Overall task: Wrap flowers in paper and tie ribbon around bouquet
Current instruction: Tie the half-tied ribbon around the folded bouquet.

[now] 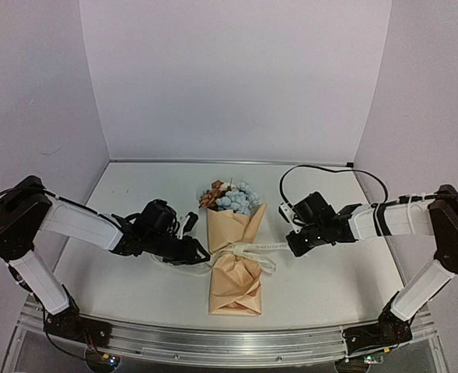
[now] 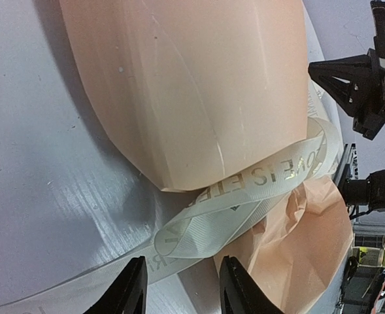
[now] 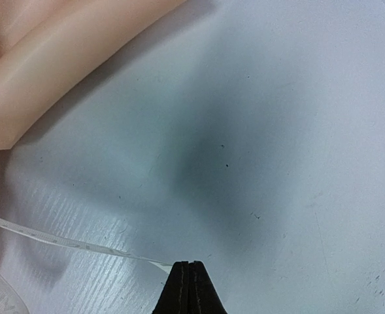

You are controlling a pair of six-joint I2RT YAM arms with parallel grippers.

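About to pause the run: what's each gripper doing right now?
Left gripper: open, the ribbon loop just ahead of it, not gripped.
Right gripper: closed, apparently pinching the ribbon's end.

One bouquet (image 1: 235,249) is counted, on one table (image 1: 135,287). One sheet of paper (image 1: 232,291) and one ribbon (image 1: 253,250) are counted. Two kinds of flowers are seen: blue flowers (image 1: 239,200) and brown-orange flowers (image 1: 212,194). The single blooms cannot be counted. Two arms are counted, the left arm (image 1: 73,221) and the right arm (image 1: 392,220). Two grippers are counted, the left gripper (image 1: 202,252) and the right gripper (image 1: 293,247).
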